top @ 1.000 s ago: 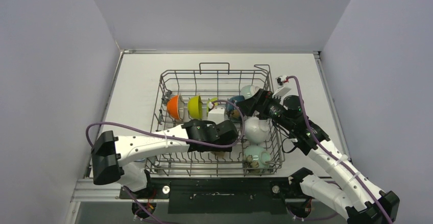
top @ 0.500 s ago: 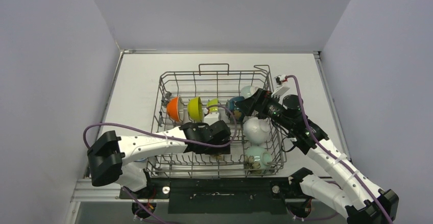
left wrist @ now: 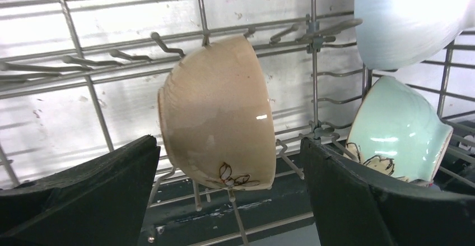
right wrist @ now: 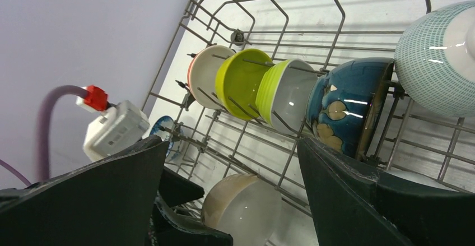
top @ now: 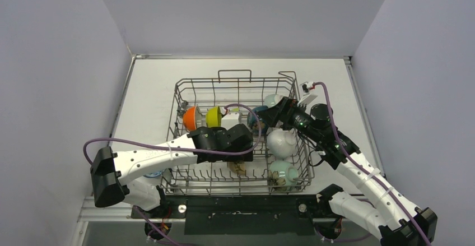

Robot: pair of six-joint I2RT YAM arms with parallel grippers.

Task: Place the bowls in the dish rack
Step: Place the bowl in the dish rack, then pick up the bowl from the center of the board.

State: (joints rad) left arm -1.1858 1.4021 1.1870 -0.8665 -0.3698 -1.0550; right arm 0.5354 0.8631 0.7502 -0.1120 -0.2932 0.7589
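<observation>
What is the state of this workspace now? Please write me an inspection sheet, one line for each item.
Surface: white table, carrying the rack.
Job's things: wire rack holds bowls on edge, among them an orange bowl, yellow bowl, dark blue bowl, beige bowl and pale green bowl.
Clutter: nothing seen.
Fingers: left fingers open, one on each side of the beige bowl; right fingers open above the rack, holding nothing.
Cables: left purple cable loops over the rack; right purple cable runs along its arm.
Surroundings: plain grey walls on three sides.
</observation>
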